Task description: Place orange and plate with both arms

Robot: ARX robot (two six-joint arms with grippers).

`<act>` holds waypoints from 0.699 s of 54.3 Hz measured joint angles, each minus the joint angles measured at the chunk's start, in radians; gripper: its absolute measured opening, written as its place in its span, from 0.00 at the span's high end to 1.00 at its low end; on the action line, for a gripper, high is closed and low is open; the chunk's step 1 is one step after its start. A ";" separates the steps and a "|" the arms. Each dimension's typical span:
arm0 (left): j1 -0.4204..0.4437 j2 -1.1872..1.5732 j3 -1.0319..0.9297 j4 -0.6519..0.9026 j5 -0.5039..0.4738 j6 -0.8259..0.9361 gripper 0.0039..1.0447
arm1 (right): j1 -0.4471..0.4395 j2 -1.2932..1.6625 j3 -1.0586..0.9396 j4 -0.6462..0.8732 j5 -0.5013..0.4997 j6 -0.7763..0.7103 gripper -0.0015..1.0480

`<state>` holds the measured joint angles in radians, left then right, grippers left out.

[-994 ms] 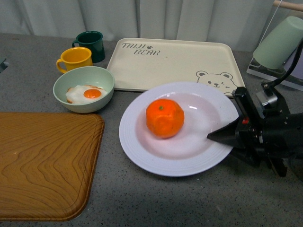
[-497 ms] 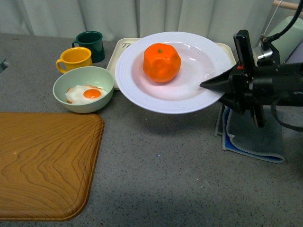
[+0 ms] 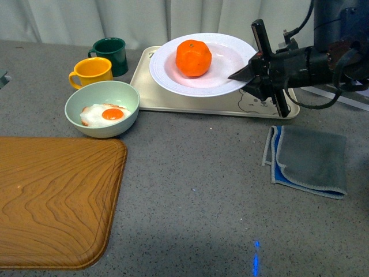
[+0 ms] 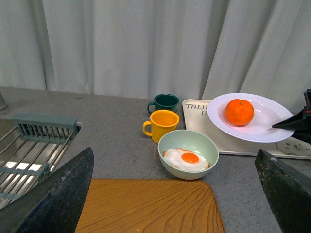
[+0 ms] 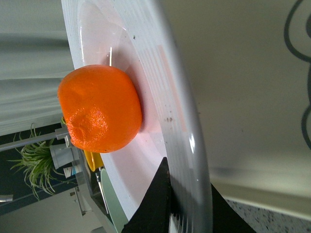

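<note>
The orange (image 3: 193, 57) sits in the white plate (image 3: 225, 81), which is held in the air above the cream bear-print tray (image 3: 173, 95). My right gripper (image 3: 249, 76) is shut on the plate's right rim. In the right wrist view the black fingers (image 5: 155, 204) pinch the rim of the plate (image 5: 180, 121) with the orange (image 5: 99, 109) in it. The left wrist view shows the plate (image 4: 262, 133) and the orange (image 4: 239, 111) far off. My left gripper (image 4: 180, 194) is open and empty above the wooden tray (image 4: 146, 206); it is out of the front view.
A pale green bowl (image 3: 86, 98) with a fried egg, a yellow mug (image 3: 91, 72) and a dark green mug (image 3: 111, 53) stand at the left. A wooden tray (image 3: 55, 196) lies front left. A grey-blue cloth (image 3: 308, 158) lies at the right. A dish rack (image 4: 34, 145) shows in the left wrist view.
My right gripper has lifted the plate with the orange off the table and carried it back, over the cream tray. The cloth it covered now shows.
</note>
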<state>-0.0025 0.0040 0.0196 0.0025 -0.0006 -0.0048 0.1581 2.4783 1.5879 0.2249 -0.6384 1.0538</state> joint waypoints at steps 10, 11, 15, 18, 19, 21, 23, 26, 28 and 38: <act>0.000 0.000 0.000 0.000 0.000 0.000 0.06 | 0.006 0.065 0.119 -0.088 0.023 -0.012 0.96; 0.000 0.000 0.000 0.000 0.000 0.000 0.06 | 0.006 0.068 0.124 -0.092 0.024 -0.013 0.96; 0.000 0.000 0.000 0.000 0.000 0.000 0.06 | 0.008 0.082 0.146 -0.117 0.029 -0.025 0.96; 0.000 0.000 0.000 0.000 0.000 0.000 0.06 | 0.008 0.092 0.162 -0.147 0.037 -0.040 0.96; 0.000 0.000 0.000 0.000 0.000 0.000 0.06 | 0.008 0.095 0.167 -0.159 0.040 -0.045 0.96; 0.000 0.000 0.000 0.000 0.000 0.000 0.06 | 0.008 0.099 0.171 -0.175 0.044 -0.049 0.96; 0.000 0.000 0.000 0.000 0.000 0.000 0.06 | 0.008 0.101 0.174 -0.181 0.045 -0.051 0.96; 0.000 0.000 0.000 0.000 0.000 0.000 0.06 | 0.008 0.104 0.183 -0.193 0.047 -0.058 0.96; 0.000 0.000 0.000 0.000 0.000 0.000 0.06 | 0.008 0.104 0.184 -0.193 0.049 -0.062 0.96; 0.000 0.000 0.000 0.000 0.000 0.000 0.06 | 0.006 0.104 0.182 -0.179 0.078 -0.078 0.81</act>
<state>-0.0025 0.0040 0.0196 0.0025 -0.0006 -0.0048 0.1642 2.5824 1.7702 0.0463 -0.5606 0.9756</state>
